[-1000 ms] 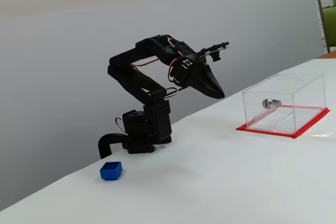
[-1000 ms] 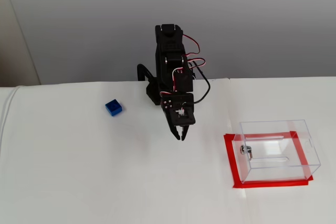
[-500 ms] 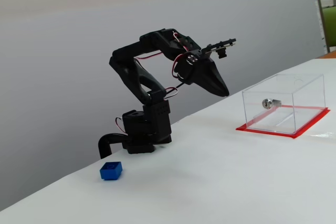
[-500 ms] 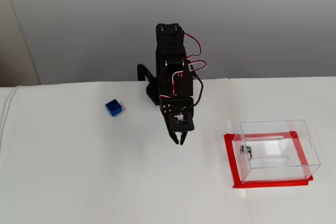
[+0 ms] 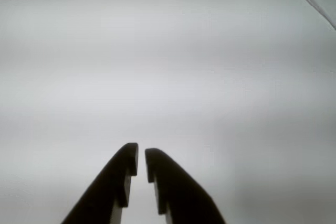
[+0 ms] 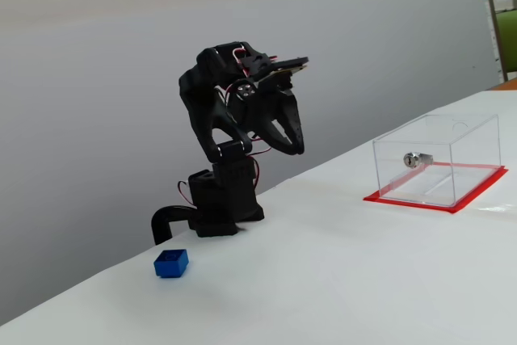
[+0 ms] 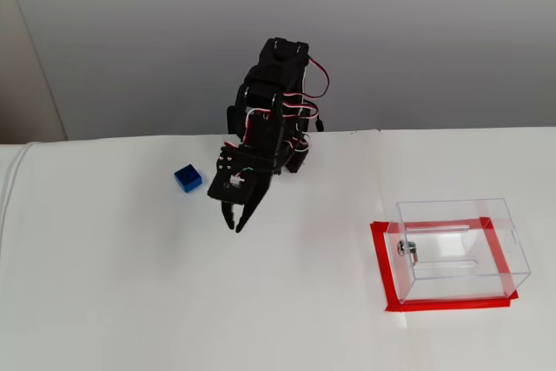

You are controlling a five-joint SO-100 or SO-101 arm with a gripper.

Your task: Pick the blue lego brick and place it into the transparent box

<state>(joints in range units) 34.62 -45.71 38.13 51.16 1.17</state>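
The blue lego brick (image 6: pixel 171 262) sits on the white table left of the arm's base, and also shows as a small blue cube (image 7: pixel 188 178) in the higher fixed view. My gripper (image 7: pixel 234 227) hangs in the air, pointing down, to the right of the brick and nearer the camera, apart from it. In the wrist view the gripper (image 5: pixel 140 156) shows two dark fingers almost touching, with nothing between them and only bare table below; the brick is out of that view. The transparent box (image 6: pixel 436 157) (image 7: pixel 460 248) stands far right on its red mat.
A silver lock fitting (image 7: pixel 407 249) is set in the box's left wall. The arm's black base (image 6: pixel 218 208) stands at the table's back edge against a grey wall. A white cable (image 7: pixel 13 184) runs down the table's left side.
The arm has swung from the middle of the table towards the brick's side, away from the box. The gripper stays shut and empty. Brick and box have not moved.
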